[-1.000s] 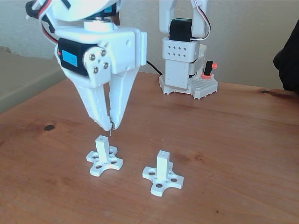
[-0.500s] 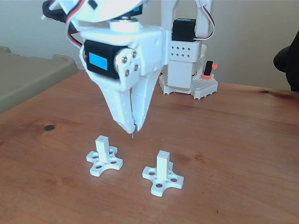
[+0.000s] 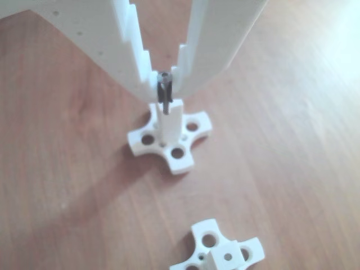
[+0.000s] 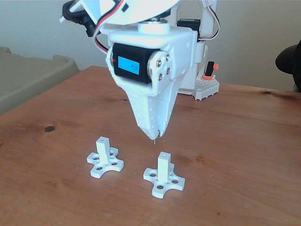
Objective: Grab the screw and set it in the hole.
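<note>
In the fixed view my white gripper [image 4: 155, 135] hangs point-down over the wooden table, shut on the thin dark screw [image 4: 154, 139], whose tip pokes out below the fingertips. It hovers between two white posts on cross-shaped bases, the left post [image 4: 104, 149] and the right post [image 4: 163, 166], and is closer to the right one, a little above its top. A tiny hole [image 4: 163, 154] shows in that post's tip. In the other view the screw [image 3: 163, 93] is pinched upright in the gripper [image 3: 164, 80], overlapping the top of a post [image 3: 170, 125]. A second post [image 3: 224, 257] lies at the bottom edge.
The arm's white base with an orange and black part [image 4: 209, 71] stands at the back of the table. A beige surface [image 4: 28, 75] lies beyond the table's left edge. A dark shape [image 4: 289, 61] sits at the right edge. A dark knot [image 4: 49, 128] marks the wood.
The gripper has carried the screw to the right, from just above the left post to a spot near the right post, and turned more side-on to the fixed camera.
</note>
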Available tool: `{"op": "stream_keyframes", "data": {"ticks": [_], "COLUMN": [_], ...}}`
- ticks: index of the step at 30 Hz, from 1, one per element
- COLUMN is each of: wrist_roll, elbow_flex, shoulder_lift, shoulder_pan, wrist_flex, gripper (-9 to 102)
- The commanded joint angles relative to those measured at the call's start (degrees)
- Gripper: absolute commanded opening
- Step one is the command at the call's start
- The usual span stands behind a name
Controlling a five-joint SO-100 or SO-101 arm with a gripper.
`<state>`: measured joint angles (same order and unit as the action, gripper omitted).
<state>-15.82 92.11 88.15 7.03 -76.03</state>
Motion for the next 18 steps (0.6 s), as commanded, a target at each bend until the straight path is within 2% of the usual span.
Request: {"op": "stream_keyframes", "data": {"ticks": [1,18], "wrist_roll": [-0.35,-1.23], "elbow_flex": [-2.20,0.35], "shoulder_lift": [5.80,5.80], "shoulder_pan": [0.97,2.72], "wrist_flex": [1.58,3.08], "gripper": [-4,-4]}}
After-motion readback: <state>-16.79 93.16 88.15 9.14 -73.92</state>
